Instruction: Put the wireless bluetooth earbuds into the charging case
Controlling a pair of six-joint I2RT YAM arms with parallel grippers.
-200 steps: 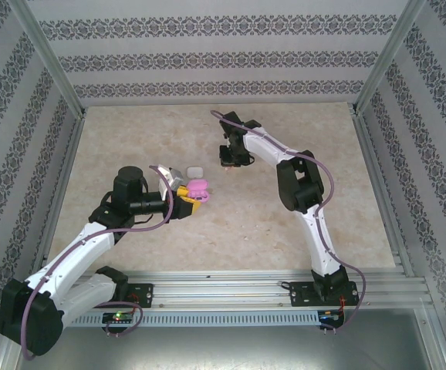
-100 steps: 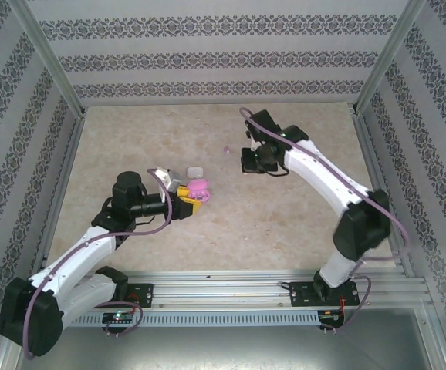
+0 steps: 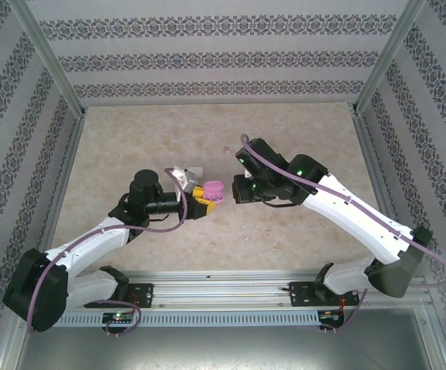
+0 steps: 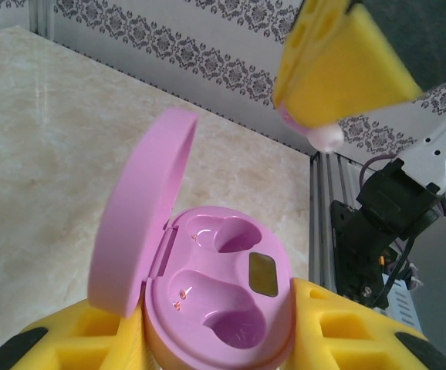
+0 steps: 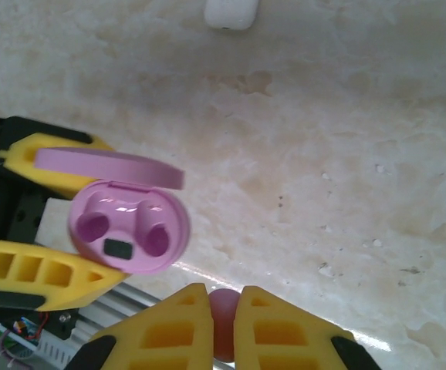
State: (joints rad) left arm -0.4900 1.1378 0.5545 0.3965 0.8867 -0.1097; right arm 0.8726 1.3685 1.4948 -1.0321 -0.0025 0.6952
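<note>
The left gripper [image 4: 217, 343] clamps the charging case [image 4: 224, 287], wells up, lid raised, long axis along its fingers [image 4: 346, 335]. The right gripper [image 5: 224, 327] pinches a pale purple earbud [image 5: 224, 307].

Open charging case [image 4: 223, 308] sits between left fingers [image 4: 346, 339], earbud [image 5: 224, 308] just right of it
</note>
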